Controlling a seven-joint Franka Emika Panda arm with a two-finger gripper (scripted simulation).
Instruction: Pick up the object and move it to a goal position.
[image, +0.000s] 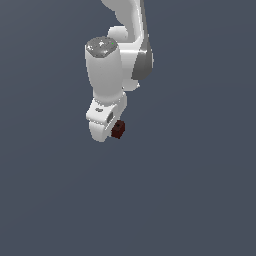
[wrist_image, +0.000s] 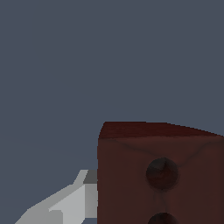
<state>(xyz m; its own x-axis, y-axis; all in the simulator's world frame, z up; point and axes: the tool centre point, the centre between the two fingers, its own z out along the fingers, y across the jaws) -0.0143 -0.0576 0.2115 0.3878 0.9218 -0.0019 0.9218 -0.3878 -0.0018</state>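
The object (image: 118, 129) is a small dark red-brown brick at the tip of my white gripper (image: 115, 128), far smaller than the hand above it. In the wrist view the object (wrist_image: 131, 175) fills one corner, its face showing two round dark holes. One light grey finger (wrist_image: 72, 201) lies flush against the brick's side. The opposite finger is outside the picture. The gripper looks shut on the object, and the arm reaches down from above in the exterior view.
A plain dark blue-grey background surrounds the arm (image: 107, 70) in both views. No other objects, edges or goal marker show.
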